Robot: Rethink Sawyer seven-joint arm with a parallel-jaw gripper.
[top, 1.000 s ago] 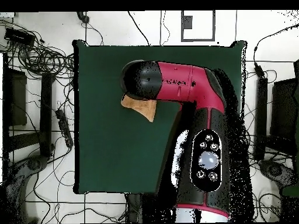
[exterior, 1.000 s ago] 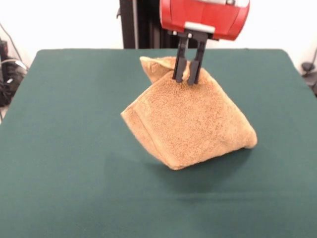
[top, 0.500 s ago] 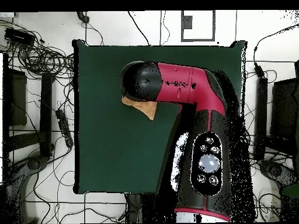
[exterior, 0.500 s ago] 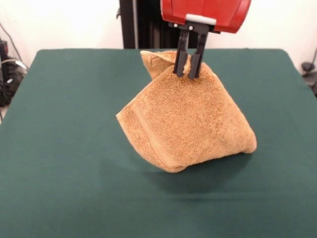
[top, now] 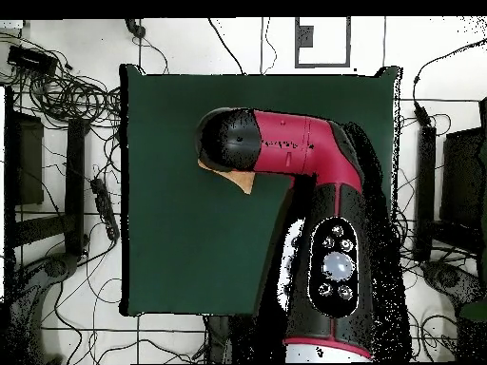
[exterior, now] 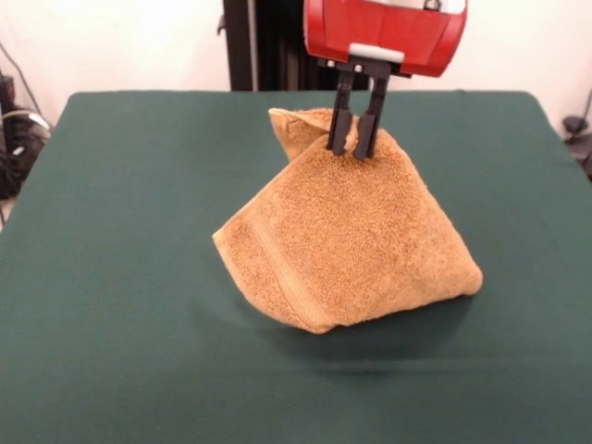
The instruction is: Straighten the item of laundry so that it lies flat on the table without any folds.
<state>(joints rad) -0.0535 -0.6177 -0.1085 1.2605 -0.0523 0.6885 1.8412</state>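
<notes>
While hanging pinched at its peak, draped as a tent over the large dark green cloth-topped table [exterior: 111, 277], with most of that surface bare on every side. Next in size, the red and black robot arm [top: 304, 157], reaching in the overhead view from six o'clock up and bending toward nine, hiding nearly all below it. Then the small orange-tan terry-cloth towel [exterior: 351, 250], near the table's middle in the front view, slightly toward twelve o'clock; lower edge apparently just clear of the surface at seven o'clock, a shadow beneath; a hemmed band visible along the eight o'clock side, a loose flap behind at eleven. Only a tan corner [top: 233, 176] peeking out from under the arm overhead. Smallest, the black two-fingered gripper [exterior: 354, 143], clenched on the towel's peak.

Compared with a second ago: left corner swung lower and further toward eight o'clock, band more exposed, grip point shifted slightly. Probably mid-lift or mid-drag, layers opening a little. Still folded double; flattening far from done.
</notes>
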